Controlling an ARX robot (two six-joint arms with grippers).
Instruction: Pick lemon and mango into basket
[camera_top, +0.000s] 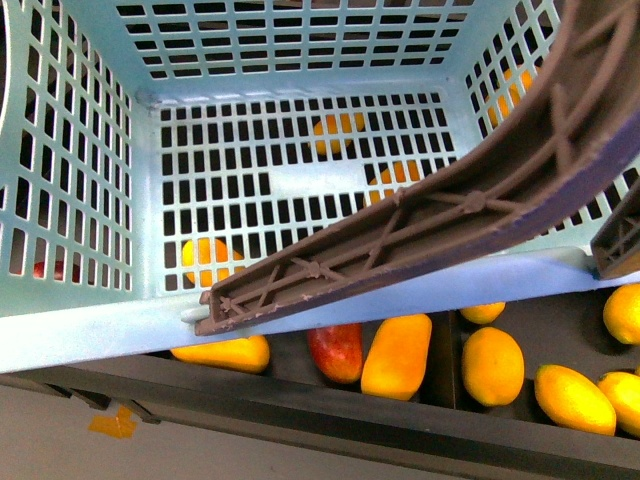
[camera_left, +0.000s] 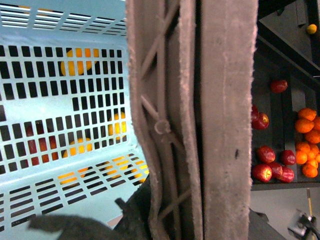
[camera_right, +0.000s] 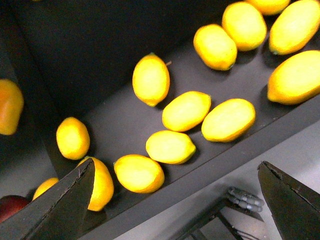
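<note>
The teal basket (camera_top: 90, 320) fills the upper front view, hanging above a dark fruit shelf, with its brown handle (camera_top: 440, 215) slanting across it. In the left wrist view my left gripper (camera_left: 165, 222) is shut on the handle (camera_left: 220, 110), and the basket wall (camera_left: 60, 125) is beside it. Yellow-orange mangos (camera_top: 398, 355) lie on the shelf under the basket's near rim. In the right wrist view my right gripper (camera_right: 175, 210) is open and empty above several lemons (camera_right: 170, 146) on a dark shelf. One dark finger (camera_right: 55, 210) overlaps a lemon (camera_right: 102, 182).
Orange and yellow fruit shows through the basket's floor slots (camera_top: 205, 258). A red mango (camera_top: 337, 350) lies among the yellow ones. Larger yellow fruit (camera_right: 297, 77) lies beyond the lemons. Red fruit (camera_left: 270, 167) and oranges (camera_left: 307, 135) fill shelves beside the handle. The shelf's front lip (camera_right: 210, 165) runs below the lemons.
</note>
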